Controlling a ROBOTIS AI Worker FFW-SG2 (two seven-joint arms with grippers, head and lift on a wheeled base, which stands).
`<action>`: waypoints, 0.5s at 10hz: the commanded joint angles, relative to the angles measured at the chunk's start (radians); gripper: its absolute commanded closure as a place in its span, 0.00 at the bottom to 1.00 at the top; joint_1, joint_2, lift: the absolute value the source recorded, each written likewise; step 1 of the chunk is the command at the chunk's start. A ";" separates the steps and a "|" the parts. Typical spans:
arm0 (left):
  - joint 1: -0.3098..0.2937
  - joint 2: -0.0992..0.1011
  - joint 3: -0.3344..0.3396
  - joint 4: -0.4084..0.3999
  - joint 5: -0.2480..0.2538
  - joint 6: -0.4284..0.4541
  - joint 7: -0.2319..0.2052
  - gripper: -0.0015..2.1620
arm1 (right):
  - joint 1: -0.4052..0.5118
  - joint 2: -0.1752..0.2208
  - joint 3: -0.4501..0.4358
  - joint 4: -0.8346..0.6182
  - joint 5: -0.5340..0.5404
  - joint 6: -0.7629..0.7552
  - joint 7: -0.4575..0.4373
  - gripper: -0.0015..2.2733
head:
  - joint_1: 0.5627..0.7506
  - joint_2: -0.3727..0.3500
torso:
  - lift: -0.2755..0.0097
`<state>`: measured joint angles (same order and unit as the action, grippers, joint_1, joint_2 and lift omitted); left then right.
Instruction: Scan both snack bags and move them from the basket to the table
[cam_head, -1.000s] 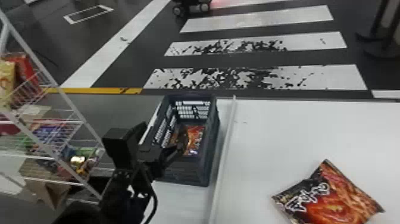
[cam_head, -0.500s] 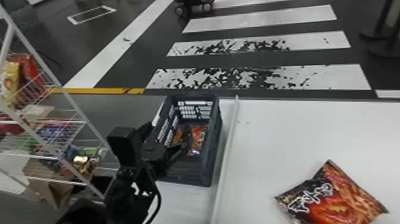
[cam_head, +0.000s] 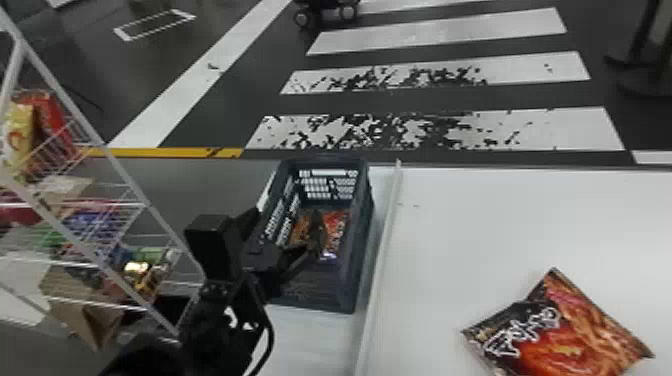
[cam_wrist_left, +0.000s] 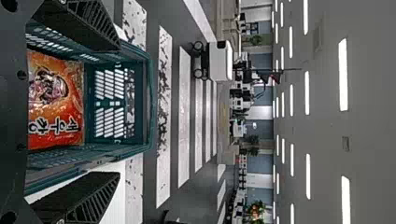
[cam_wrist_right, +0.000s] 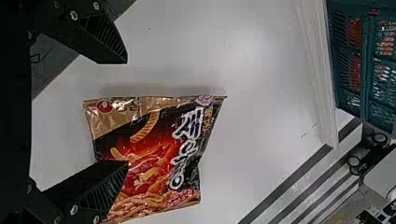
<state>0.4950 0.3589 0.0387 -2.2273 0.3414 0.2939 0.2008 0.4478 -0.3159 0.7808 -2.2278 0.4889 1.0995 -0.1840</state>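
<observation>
Head view shows you the left gripper (cam_head: 287, 229) at the basket's (cam_head: 364, 240) left side, one snack bag (cam_head: 336, 220) inside; right of the basket, another bag (cam_head: 565, 335) lies on the white worktop (cam_head: 490, 225), with striped floor (cam_head: 560, 127) beyond. Left wrist view: your fingers (cam_wrist_left: 95, 198) stand open by the basket, under ceiling lights (cam_wrist_left: 343, 74). Right wrist view: your right gripper (cam_wrist_right: 127, 112) is open at the other bag.

On the table (cam_head: 500, 225), to the right of the basket (cam_head: 361, 240), the front snack bag (cam_wrist_right: 152, 172) carries big white Korean lettering (cam_wrist_right: 187, 144). Inside the basket, the orange snack bag (cam_wrist_left: 70, 100) carries also large dark Korean lettering (cam_wrist_left: 53, 126).
</observation>
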 joint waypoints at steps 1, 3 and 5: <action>-0.001 0.000 0.004 0.005 0.005 0.000 -0.006 0.01 | -0.017 0.000 0.003 0.028 -0.010 -0.017 -0.002 0.07 | 0.70 0.95 | 0.62; -0.004 0.000 0.004 0.011 0.011 0.000 -0.015 0.01 | -0.023 0.000 0.003 0.048 -0.001 -0.045 -0.002 0.07 | 0.70 0.95 | 0.62; -0.006 0.000 0.004 0.015 0.013 0.000 -0.017 0.01 | -0.034 0.000 0.009 0.060 0.002 -0.045 -0.012 0.07 | 0.70 0.95 | 0.62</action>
<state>0.4894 0.3590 0.0429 -2.2138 0.3542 0.2939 0.1837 0.4179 -0.3160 0.7879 -2.1724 0.4905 1.0548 -0.1949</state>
